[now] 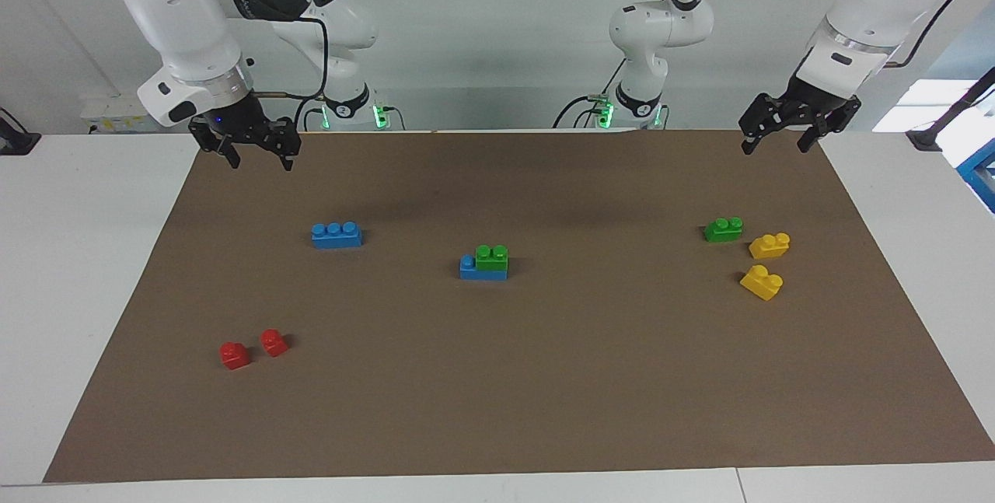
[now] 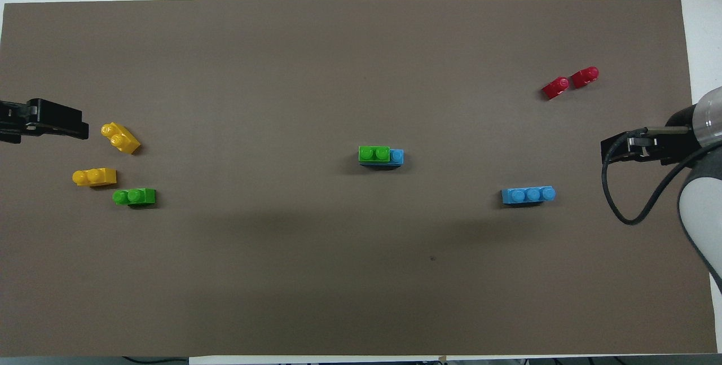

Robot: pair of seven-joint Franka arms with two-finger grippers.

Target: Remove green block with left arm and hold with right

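Both jaws spread, empty: small bright green two-stud plastic brick (image 1: 492,257) sits mid-mat, pressed on blue plastic brick (image 1: 482,270) (light, rigid, slick; pinch its long sides), left gripper (image 1: 781,137) and right gripper (image 1: 253,151) raised over mat ends.

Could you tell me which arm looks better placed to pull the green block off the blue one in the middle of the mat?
Neither clearly: the stacked green block sits mid-mat on the blue block, and the left gripper and right gripper hang open over opposite mat ends.
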